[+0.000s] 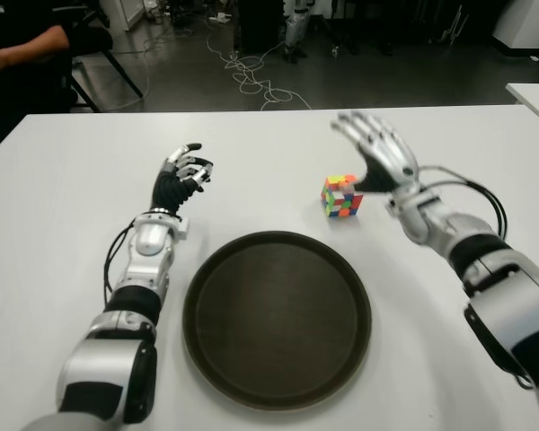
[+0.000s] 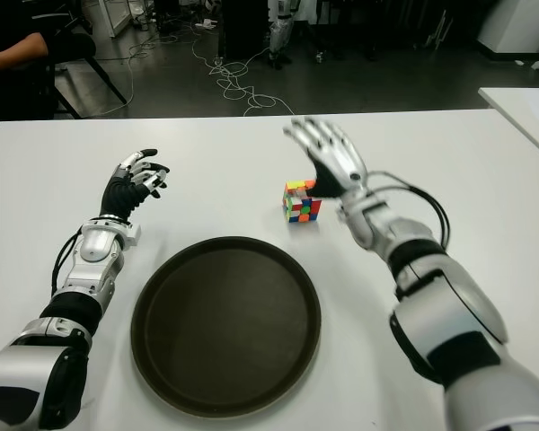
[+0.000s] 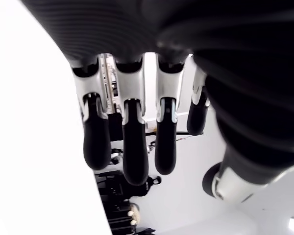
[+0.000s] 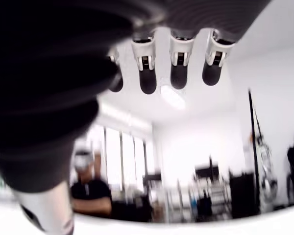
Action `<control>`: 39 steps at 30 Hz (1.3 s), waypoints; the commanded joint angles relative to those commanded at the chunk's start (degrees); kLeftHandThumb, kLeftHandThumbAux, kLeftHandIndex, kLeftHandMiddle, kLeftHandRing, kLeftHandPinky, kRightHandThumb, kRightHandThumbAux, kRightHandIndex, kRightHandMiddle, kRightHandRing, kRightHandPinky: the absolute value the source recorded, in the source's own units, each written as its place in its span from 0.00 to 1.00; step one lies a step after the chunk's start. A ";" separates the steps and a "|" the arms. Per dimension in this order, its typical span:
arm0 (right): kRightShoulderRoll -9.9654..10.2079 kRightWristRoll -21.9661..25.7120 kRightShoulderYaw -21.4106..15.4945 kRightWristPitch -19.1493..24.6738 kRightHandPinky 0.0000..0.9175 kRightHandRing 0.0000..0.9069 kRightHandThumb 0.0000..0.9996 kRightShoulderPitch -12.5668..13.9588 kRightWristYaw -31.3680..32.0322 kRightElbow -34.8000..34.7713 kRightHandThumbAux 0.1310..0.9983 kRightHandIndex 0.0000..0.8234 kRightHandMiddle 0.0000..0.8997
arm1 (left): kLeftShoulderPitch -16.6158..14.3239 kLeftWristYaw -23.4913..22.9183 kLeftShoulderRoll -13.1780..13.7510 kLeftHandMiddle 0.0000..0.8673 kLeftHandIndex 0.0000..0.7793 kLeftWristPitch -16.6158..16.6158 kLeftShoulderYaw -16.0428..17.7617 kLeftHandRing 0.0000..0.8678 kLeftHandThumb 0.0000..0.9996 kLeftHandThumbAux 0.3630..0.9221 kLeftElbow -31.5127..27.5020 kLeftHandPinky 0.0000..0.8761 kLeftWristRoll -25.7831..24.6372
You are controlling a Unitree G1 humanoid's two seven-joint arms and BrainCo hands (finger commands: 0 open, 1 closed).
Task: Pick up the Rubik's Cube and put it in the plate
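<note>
Right hand [image 1: 377,157] spread wide, empty, just at 3 o'clock of cube [image 1: 340,196]; left hand [image 1: 184,173] loosely curled, empty, at 10 o'clock of plate [image 1: 277,319].

1. A plate [image 1: 277,319] sits on the worktop [image 1: 63,180], at the near centre before the robot.
2. A Rubik's Cube [image 1: 341,196] stands on the worktop at 1 o'clock from the plate, apart from its rim.
3. The right robot hand [image 1: 377,153] shows just beside the cube, at its 2 o'clock, fingers spread.
4. The left robot hand [image 1: 185,172] shows at 11 o'clock from the plate, well apart from the cube.
5. A person's arm [image 1: 22,49] shows beyond the worktop's far left corner.
</note>
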 joint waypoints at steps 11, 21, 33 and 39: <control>9.54 25.95 -19.49 4.95 0.19 0.20 0.02 3.38 26.95 -1.44 0.70 0.18 0.20 | 0.16 0.29 0.07 0.47 0.28 0.13 -0.16 0.56 0.29 0.59 -0.28 0.63 0.20; 8.23 20.23 -15.96 8.52 0.21 0.20 0.01 3.96 25.10 -0.94 0.69 0.18 0.19 | -0.10 0.37 0.08 0.45 0.29 -0.15 -0.35 0.54 0.27 0.54 0.01 0.60 0.42; 8.09 13.66 -10.99 9.85 0.32 0.23 0.00 5.05 21.46 0.17 0.59 0.20 0.16 | -0.02 0.00 -0.22 0.44 0.29 -0.67 -0.24 0.54 0.28 0.54 0.08 0.61 0.02; 7.83 7.40 -6.21 14.87 0.30 0.22 0.00 5.05 14.52 0.75 0.74 0.21 0.16 | 0.13 0.33 -0.40 0.46 0.31 -0.82 -0.22 0.55 0.28 0.59 -0.21 0.60 0.01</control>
